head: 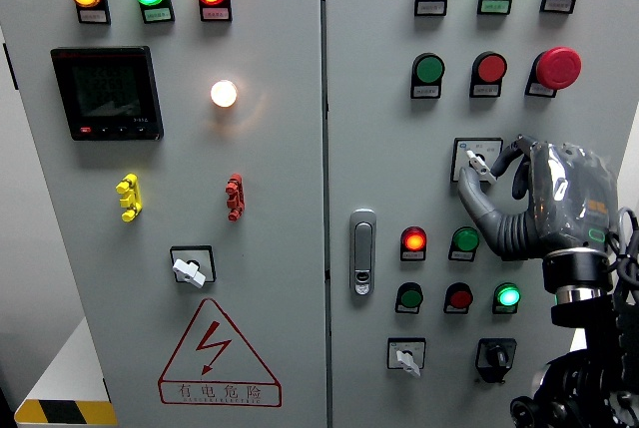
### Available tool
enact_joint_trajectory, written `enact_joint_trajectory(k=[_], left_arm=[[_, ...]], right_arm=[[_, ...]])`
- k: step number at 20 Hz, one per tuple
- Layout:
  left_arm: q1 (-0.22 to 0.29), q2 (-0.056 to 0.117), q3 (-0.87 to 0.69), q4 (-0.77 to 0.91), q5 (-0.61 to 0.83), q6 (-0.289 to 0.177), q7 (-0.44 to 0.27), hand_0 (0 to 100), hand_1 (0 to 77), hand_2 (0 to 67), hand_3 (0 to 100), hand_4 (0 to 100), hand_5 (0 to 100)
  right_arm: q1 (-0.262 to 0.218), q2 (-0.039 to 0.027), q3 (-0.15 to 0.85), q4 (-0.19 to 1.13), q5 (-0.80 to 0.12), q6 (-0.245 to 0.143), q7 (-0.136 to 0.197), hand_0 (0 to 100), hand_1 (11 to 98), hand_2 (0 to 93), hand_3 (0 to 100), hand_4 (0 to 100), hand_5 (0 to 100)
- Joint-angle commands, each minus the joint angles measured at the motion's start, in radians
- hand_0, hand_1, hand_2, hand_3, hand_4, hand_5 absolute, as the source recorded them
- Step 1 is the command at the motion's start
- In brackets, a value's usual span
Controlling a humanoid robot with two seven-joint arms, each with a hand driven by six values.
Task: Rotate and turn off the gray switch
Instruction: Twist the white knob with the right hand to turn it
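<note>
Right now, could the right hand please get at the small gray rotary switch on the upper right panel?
Probably yes: the right hand is already at the gray rotary switch, fingers curled beside its knob, with nothing between them.

pale wall (20,278), hazard-striped floor edge (62,411)

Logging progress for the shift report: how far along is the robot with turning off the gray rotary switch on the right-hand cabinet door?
Done: the right hand, gray with dark fingers, has reached the gray rotary switch with its square faceplate on the right door. In hand: its thumb and fingers are closing around the switch's light handle, which points up-left. Whether they grip it firmly cannot be told. Left: the turn itself, then letting go. No left hand shows.
</note>
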Motion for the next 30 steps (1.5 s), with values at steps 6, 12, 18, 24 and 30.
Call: enact_joint_trajectory(k=[6,12,18,24,30], left_arm=[[0.001,0.000,0.000,0.000,0.000,0.000,-0.002,0,0.0,10.1,21,12,13],[0.001,0.000,0.000,0.000,-0.002,0.000,0.000,0,0.0,10.1,21,12,13],[0.001,0.000,0.000,0.000,-0.002,-0.001,0.000,0,0.0,10.2,21,12,13],[0.001,0.000,0.000,0.000,0.000,0.000,0.000,0,0.0,10.2,21,12,13],[0.000,0.000,0.000,0.000,0.000,0.000,0.000,0,0.0,10.2,21,12,13]], right_arm=[[0.010,-0.0016,0.000,-0.009,-0.001,0.000,0.000,36,45.6,70.5,95,83,99],[0.016,-0.0016,0.000,-0.014,0.000,0.000,0.000,42,43.0,71.2,96,83,99],[0.016,-0.0016,0.000,-0.014,-0.001,0.000,0.000,46,39.4,70.8,96,83,98],[0.016,-0.0016,0.000,-0.014,-0.001,0.000,-0.002,47,40.2,65.8,95,83,98],[0.014,-0.0016,-0.001,-0.014,-0.003,0.000,-0.002,47,43.8,65.3,95,83,97]])
